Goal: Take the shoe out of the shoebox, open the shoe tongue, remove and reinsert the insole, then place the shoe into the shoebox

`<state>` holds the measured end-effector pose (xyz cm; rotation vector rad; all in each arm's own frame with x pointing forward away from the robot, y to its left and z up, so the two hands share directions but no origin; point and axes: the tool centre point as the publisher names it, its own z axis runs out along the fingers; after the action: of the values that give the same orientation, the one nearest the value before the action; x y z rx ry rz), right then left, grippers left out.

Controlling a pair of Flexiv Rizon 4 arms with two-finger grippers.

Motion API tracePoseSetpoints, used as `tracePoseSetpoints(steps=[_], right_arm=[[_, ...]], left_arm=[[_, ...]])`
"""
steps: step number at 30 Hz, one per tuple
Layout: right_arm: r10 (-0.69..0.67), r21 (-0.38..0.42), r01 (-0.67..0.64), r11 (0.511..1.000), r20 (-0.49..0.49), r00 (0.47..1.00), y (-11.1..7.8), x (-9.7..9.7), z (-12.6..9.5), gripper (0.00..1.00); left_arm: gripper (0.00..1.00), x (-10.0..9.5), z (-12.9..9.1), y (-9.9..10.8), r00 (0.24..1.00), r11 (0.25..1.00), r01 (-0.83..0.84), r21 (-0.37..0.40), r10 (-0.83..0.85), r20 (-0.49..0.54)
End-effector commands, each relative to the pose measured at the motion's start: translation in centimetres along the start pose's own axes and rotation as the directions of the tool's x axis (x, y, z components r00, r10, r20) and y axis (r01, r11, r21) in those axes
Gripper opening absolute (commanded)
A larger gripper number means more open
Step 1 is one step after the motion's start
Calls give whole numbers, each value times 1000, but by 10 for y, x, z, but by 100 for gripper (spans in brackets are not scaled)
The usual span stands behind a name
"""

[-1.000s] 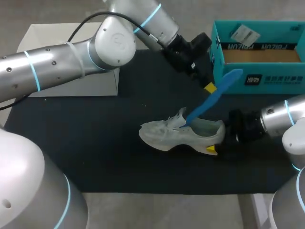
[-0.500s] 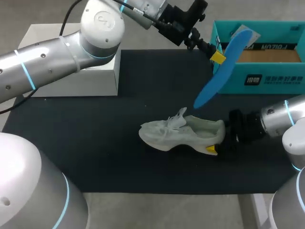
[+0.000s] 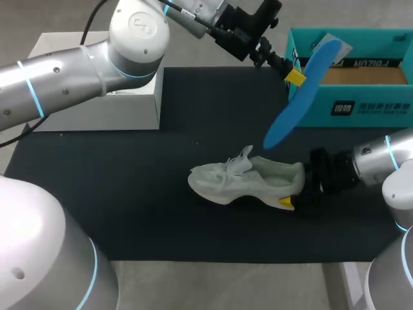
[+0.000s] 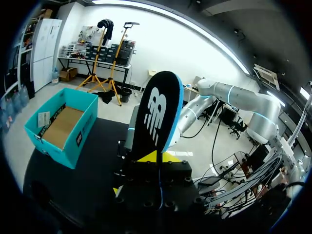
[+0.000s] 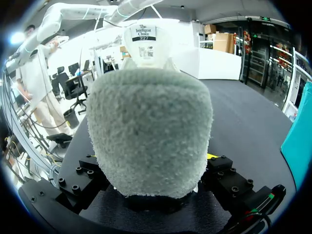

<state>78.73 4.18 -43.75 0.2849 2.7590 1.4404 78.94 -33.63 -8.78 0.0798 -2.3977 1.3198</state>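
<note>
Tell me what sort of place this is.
Most likely a robotics lab test bench: on a black-topped table, the left end effector holds a blue insole in the air, the right end effector grips a white shoe by the heel, and a teal shoebox stands nearby.

Shoe (image 3: pixel 248 181) sits near the middle of the mat (image 3: pixel 116 194), toe pointing left, heel pointing right. The right pincer (image 3: pixel 298 187) is at that heel from the right side, a finger on either side of it. Up above and just behind the shoe, the insole (image 3: pixel 302 97) hangs in the air, clear of the shoe. Its upper end is clamped in the left pincer (image 3: pixel 292 72), on the arm that spans across from the left. Behind the insole, at the mat's far right, stands the shoebox (image 3: pixel 352 110), open side up. Over at the back left corner, a block (image 3: pixel 97 106). The mat lies on the surface (image 3: pixel 213 284).
</note>
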Motion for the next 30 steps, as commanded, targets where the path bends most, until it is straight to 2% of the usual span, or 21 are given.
tracePoseSetpoints(steps=[1, 8, 9, 13, 17, 26, 30], right_arm=[[1, 3, -1, 1000, 2, 1000, -3, 2, 6, 0], [1, 3, -1, 1000, 2, 1000, -3, 2, 6, 0], [1, 3, -1, 1000, 2, 1000, -3, 2, 6, 0], [1, 3, -1, 1000, 2, 1000, -3, 2, 6, 0], [1, 3, -1, 1000, 2, 1000, -3, 2, 6, 0], [1, 3, -1, 1000, 2, 1000, -3, 2, 6, 0], [1, 3, -1, 1000, 2, 1000, -3, 2, 6, 0]], left_arm=[[0, 0, 1, 0, 1000, 1000, -1, 1, 1, -1], [0, 0, 1, 0, 1000, 1000, -1, 1, 1, -1], [0, 9, -1, -2, 1000, 1000, 2, 29, -1, -26], [0, 42, -15, -7, 994, 998, 13, 63, -7, -105], [0, 75, -31, -10, 989, 992, -14, 121, 32, -146], [0, 155, -66, -2, 956, 985, 47, 164, 3, -294], [0, 182, -82, 1, 934, 970, 91, 223, -5, -357]])
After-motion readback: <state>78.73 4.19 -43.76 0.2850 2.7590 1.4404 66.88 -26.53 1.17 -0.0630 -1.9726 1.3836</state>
